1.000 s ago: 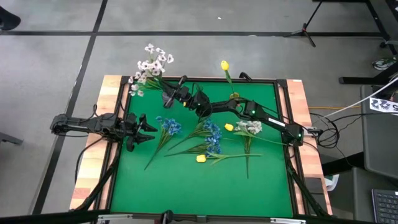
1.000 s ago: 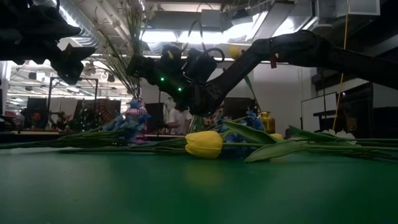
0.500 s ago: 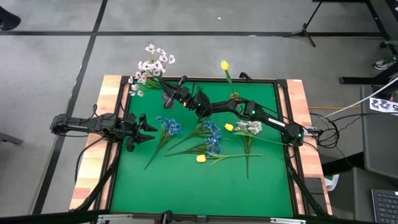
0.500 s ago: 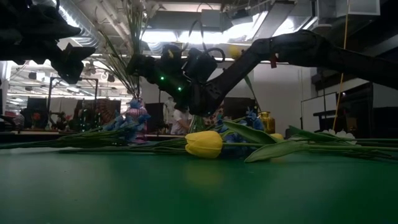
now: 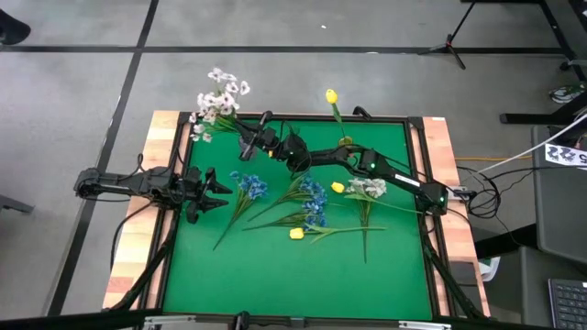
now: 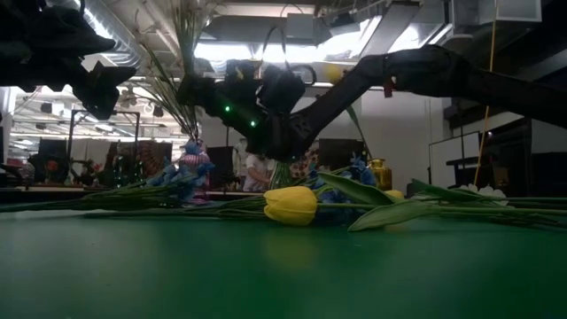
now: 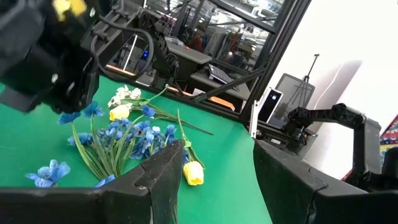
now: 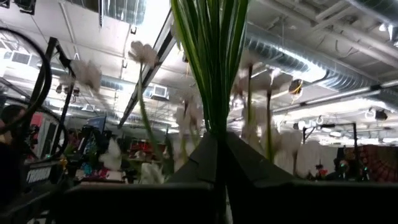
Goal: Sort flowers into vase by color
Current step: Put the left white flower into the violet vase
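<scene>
High view is showing the right gripper [image 5: 249,142] reaching to the far left corner of the green table [image 5: 275,275], its fingers pinching the stems of a white spray [image 5: 216,99] whose blossoms are hanging out past the table's far edge. One yellow tulip [image 5: 331,96] is standing up at the far edge, though what is holding it cannot be made out, and no vase is showing plainly. Lying loose on the mat are blue blooms [image 5: 251,187], a second blue cluster [image 5: 314,196], a yellow bud [image 5: 296,234], another yellow bud [image 5: 337,187] and a white sprig [image 5: 369,188]. The left gripper [image 5: 218,191] is waiting at the table's left side, fingers spread and holding nothing. Low view is showing the yellow bud [image 6: 291,205] lying flat among green stems, with the right arm raised above it. Left wrist view is looking between its own parted fingers [image 7: 163,163] at the blue blooms [image 7: 127,134] and a yellow bud [image 7: 193,173] resting on the mat. Right wrist view is showing green stems [image 8: 211,56] clamped between pressed-together fingers [image 8: 200,160]. Judging from this, sorting is barely begun: most flowers are lying unsorted.
</scene>
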